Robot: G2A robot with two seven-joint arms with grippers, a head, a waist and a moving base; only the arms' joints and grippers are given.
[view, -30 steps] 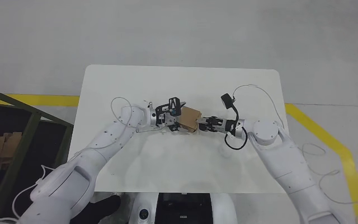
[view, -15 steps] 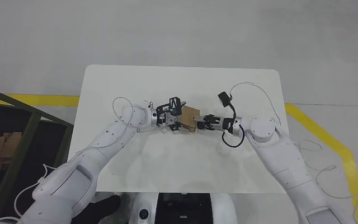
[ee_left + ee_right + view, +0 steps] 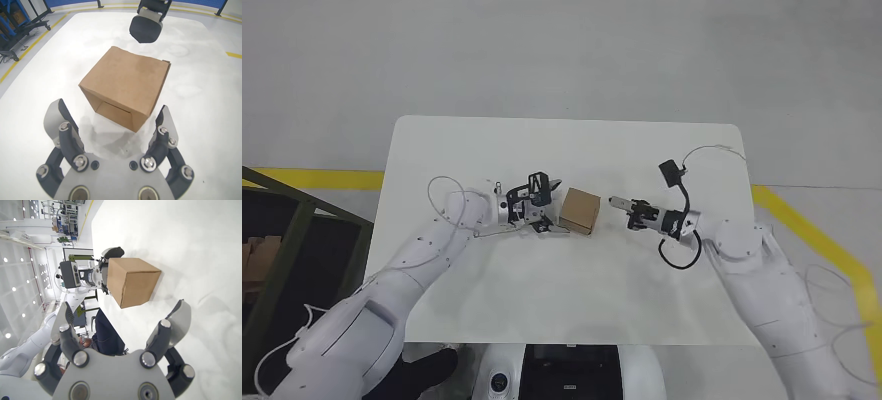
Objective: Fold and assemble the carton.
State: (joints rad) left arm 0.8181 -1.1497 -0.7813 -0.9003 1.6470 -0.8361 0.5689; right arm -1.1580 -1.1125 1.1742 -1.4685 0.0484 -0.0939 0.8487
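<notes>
A small brown carton (image 3: pixel 579 211) stands on the white table (image 3: pixel 662 150), near its middle. In the left wrist view the carton (image 3: pixel 125 89) shows one open end facing my left gripper (image 3: pixel 111 115). That gripper (image 3: pixel 554 208) is open, just left of the carton and apart from it. My right gripper (image 3: pixel 619 208) is open too, a short way to the carton's right, nothing between its fingers. From the right wrist view the carton (image 3: pixel 132 281) appears closed on the sides facing it, with my left gripper (image 3: pixel 105 273) behind it.
The table's edges lie well away from the carton on every side. Yellow floor tape (image 3: pixel 322 178) and a dark green rack (image 3: pixel 282 240) sit off the table's left side. Loose cables (image 3: pixel 712 160) trail from the right arm.
Both grippers have let go of the carton and drawn back from it, the left one leftward, the right one rightward. The carton now rests alone on the table.
</notes>
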